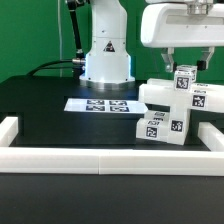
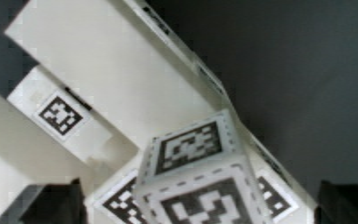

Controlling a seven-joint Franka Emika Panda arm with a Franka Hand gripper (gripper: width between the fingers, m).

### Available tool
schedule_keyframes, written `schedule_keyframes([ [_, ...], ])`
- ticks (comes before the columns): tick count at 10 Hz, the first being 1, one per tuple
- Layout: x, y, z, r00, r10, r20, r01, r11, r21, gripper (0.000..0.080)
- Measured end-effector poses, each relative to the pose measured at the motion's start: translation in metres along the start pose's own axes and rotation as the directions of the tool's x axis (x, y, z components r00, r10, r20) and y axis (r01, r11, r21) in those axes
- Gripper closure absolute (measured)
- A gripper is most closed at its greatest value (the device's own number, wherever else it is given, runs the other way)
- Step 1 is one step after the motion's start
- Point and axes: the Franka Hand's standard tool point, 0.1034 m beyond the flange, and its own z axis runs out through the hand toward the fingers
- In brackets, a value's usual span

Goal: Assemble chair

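Black tabletop (image 1: 40, 105) ringed by a low white rail (image 1: 60, 160) carries the marker board (image 1: 98, 104) near the arm's base (image 1: 106, 62). Beside it, toward the exterior view's right, lies the chair (image 1: 170, 108); the gripper (image 1: 184, 62) hovers just above, jaws spread, grasping nothing

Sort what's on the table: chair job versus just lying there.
Job: chair parts, stacked white blocks with tags; gripper, open just above them.

Not part of it: marker board, flat on the table; white border rail; robot base.
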Motion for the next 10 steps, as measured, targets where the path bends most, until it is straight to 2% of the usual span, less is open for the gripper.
schedule_keyframes([
  [2,-0.0003,0.001,0.0,0.997,-0.076,0.001,0.076,0.997,-0.002,0.0151],
  [4,-0.0004,0.001,0.0002,0.998,-0.069,0.002,0.069,0.998,-0.002,0.0397],
  [5,-0.0004,0.0011,0.0001,0.998,-0.069,0.002,0.069,0.998,-0.002,0.0397],
  [6,-0.0004,0.0011,0.0002,0.998,-0.059,0.002,0.059,0.998,-0.002,0.0516],
  [8,-0.0004,0.0011,0.0002,1.0,-0.026,0.002,0.026,1.0,-0.002,0.0516],
  [10,-0.0004,0.001,0.0003,0.99,0.138,0.001,-0.138,0.99,-0.001,0.0516],
])
